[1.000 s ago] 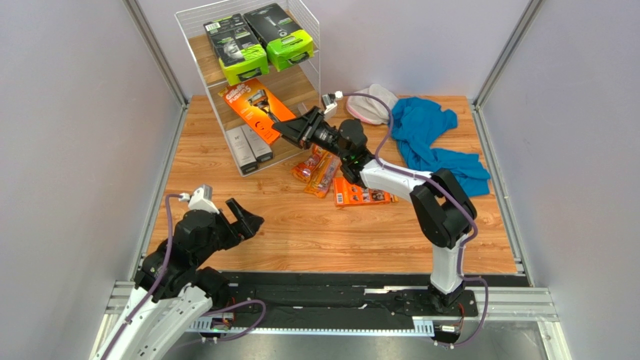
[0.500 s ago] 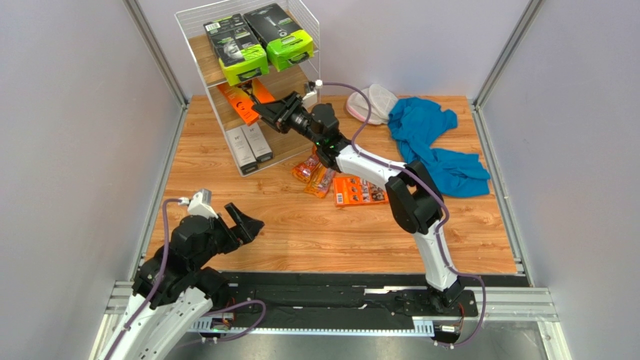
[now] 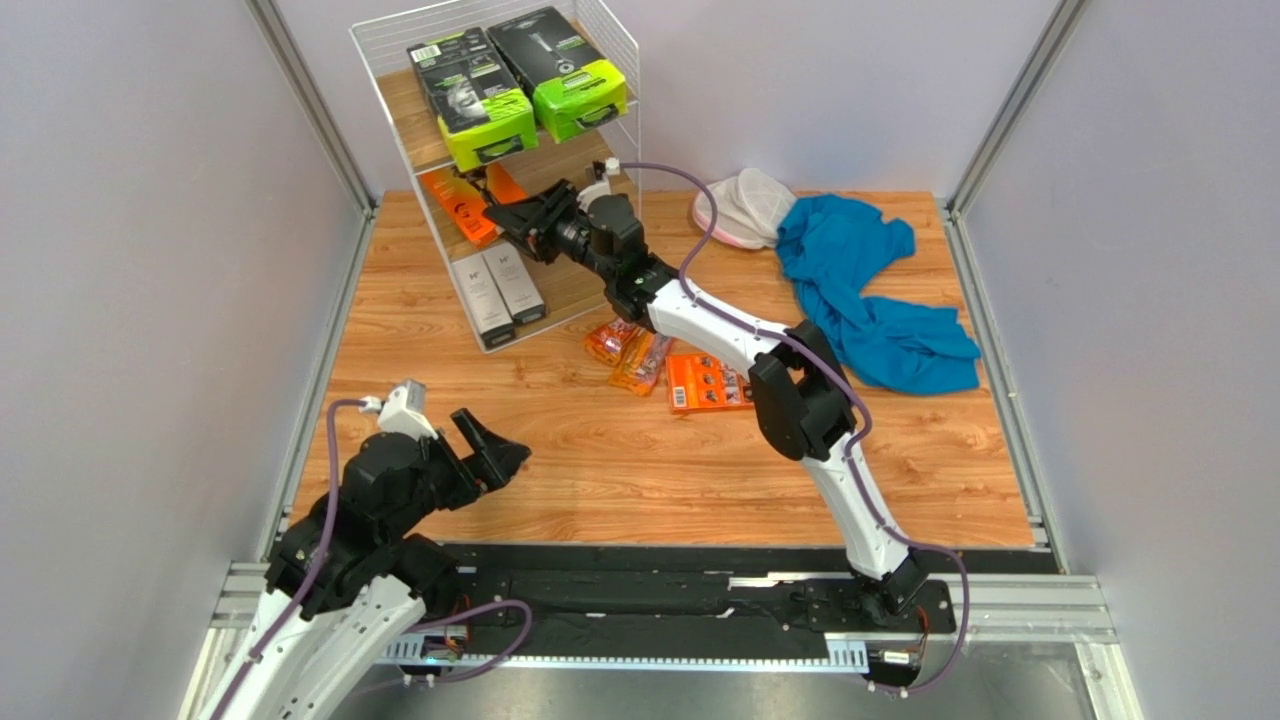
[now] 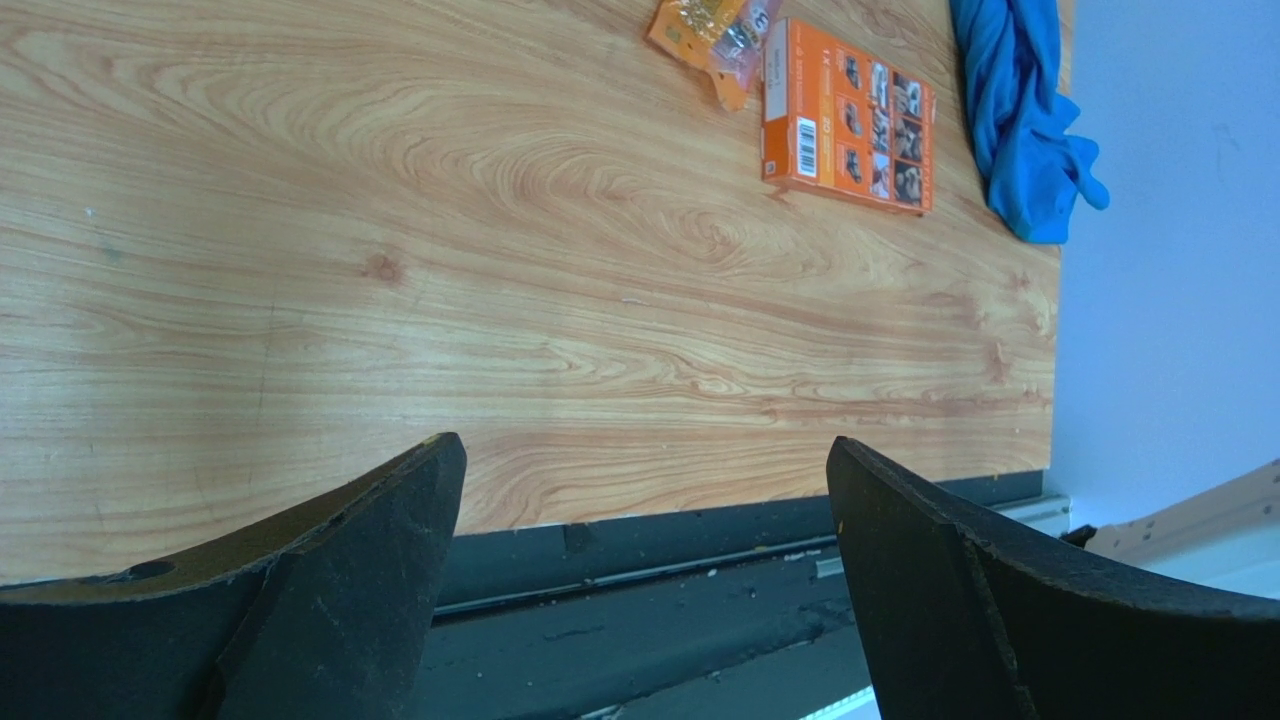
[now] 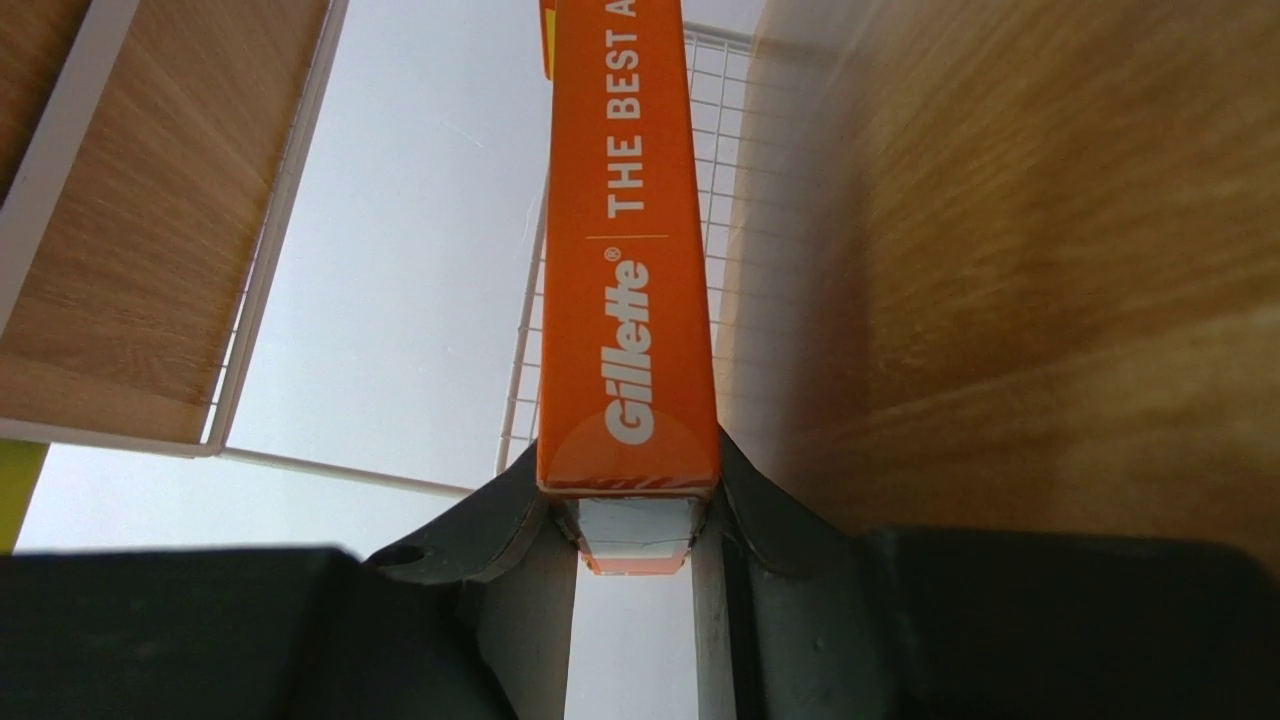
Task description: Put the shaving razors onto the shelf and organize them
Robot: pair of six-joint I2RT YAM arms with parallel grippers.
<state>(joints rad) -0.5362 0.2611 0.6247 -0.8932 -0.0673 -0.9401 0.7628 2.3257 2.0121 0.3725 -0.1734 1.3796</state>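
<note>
Orange Gillette box clamped edge-on in the right gripper.

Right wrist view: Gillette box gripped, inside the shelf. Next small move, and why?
Probably lower the Gillette box onto the middle tier before releasing. The right gripper clamps it on edge between tiers of the shelf, and it apparently isn't resting on wood yet.
</note>
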